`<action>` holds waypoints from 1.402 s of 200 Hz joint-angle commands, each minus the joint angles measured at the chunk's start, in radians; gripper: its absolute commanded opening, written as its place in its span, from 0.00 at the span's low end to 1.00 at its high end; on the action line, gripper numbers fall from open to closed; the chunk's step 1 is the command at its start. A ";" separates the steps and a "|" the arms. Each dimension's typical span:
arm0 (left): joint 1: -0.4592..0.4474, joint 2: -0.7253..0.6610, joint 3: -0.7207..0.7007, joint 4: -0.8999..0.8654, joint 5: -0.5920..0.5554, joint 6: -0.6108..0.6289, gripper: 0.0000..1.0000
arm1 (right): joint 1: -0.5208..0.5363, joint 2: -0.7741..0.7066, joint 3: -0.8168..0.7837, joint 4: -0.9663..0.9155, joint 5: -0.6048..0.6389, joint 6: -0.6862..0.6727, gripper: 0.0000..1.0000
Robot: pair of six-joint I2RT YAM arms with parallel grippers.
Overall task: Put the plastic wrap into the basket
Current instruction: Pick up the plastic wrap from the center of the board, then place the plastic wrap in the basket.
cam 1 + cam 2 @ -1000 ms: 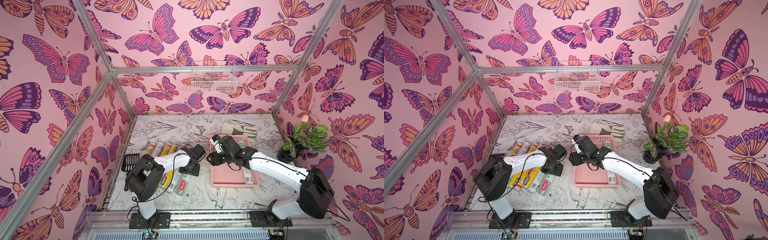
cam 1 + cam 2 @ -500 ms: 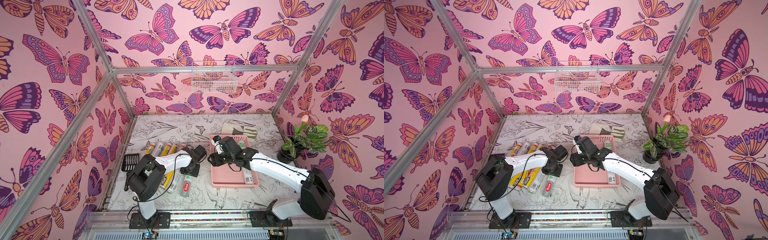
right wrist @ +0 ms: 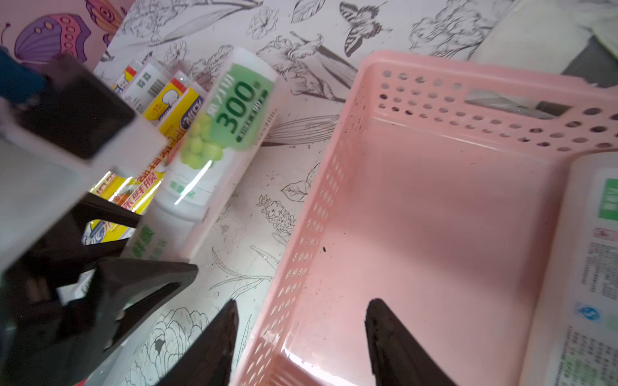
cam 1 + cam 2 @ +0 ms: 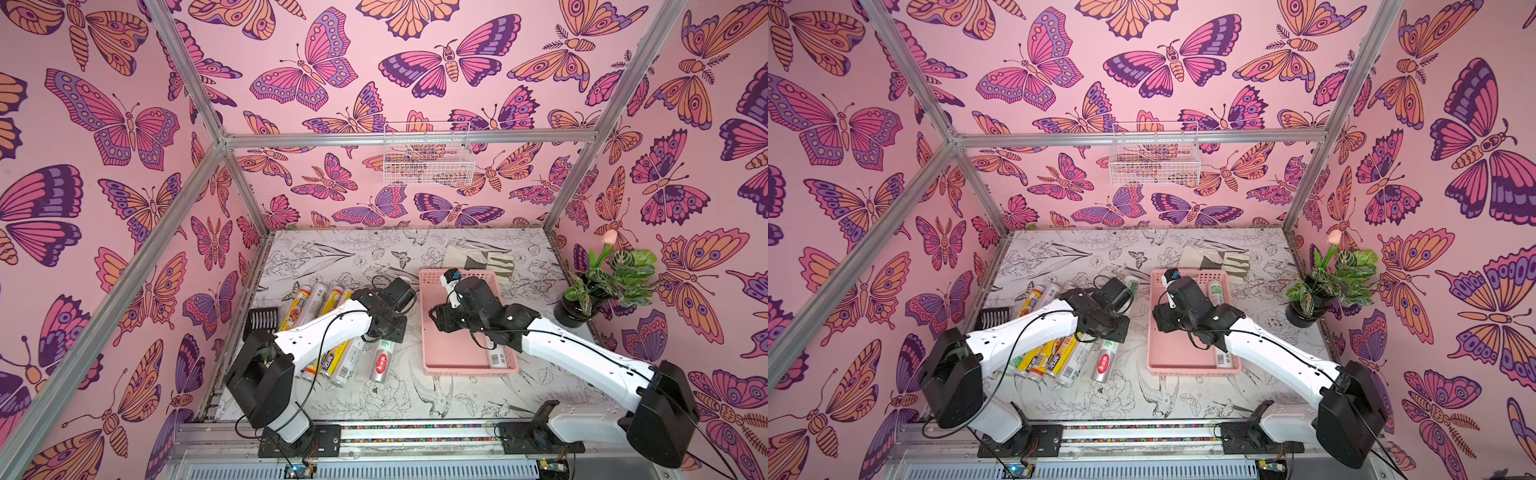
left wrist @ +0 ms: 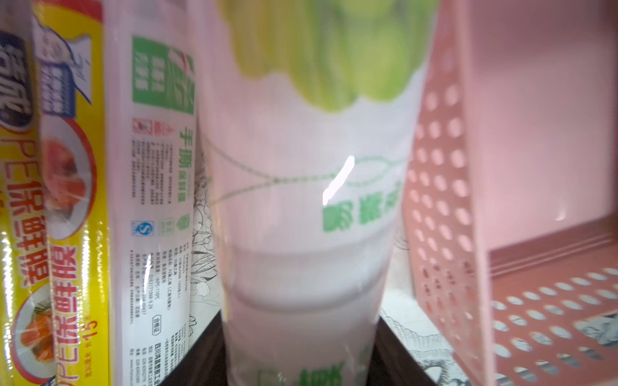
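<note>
The left pincer (image 5: 297, 351) is clamped on a whitish roll (image 5: 301, 217) of plastic wrap, just left of the basket (image 4: 455, 353), beside the other rolls (image 4: 332, 361) on the bench (image 4: 332, 257). The right pincer (image 3: 297, 334) stands apart (one finger either side of the basket's left wall). One roll (image 4: 1222, 358) lies along the basket's right side, with open floor beside it. A glove (image 4: 478, 262) lies just above its top rim. The right wrist view shows the jaws best.
</note>
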 commanded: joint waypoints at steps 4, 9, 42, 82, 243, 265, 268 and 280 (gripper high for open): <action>-0.001 -0.050 0.049 0.069 0.028 -0.023 0.32 | -0.031 -0.081 -0.048 0.045 0.085 0.055 0.64; -0.001 -0.050 0.054 0.084 0.039 -0.030 0.32 | -0.039 -0.103 -0.059 0.051 0.093 0.063 0.65; 0.001 -0.034 0.073 0.262 0.134 -0.109 0.31 | -0.113 -0.223 -0.127 0.074 0.105 0.118 0.65; -0.001 0.066 0.078 0.545 0.311 -0.233 0.29 | -0.239 -0.295 -0.167 0.012 0.051 0.181 0.65; -0.077 0.493 0.288 0.777 0.548 -0.574 0.28 | -0.464 -0.305 -0.233 -0.096 -0.067 0.211 0.66; -0.084 0.523 0.309 0.777 0.563 -0.588 0.29 | -0.478 -0.292 -0.230 -0.094 -0.074 0.210 0.66; -0.084 0.528 0.311 0.777 0.566 -0.591 0.29 | -0.479 -0.291 -0.228 -0.094 -0.076 0.210 0.66; -0.084 0.539 0.311 0.777 0.580 -0.603 0.30 | -0.482 -0.289 -0.228 -0.089 -0.077 0.212 0.66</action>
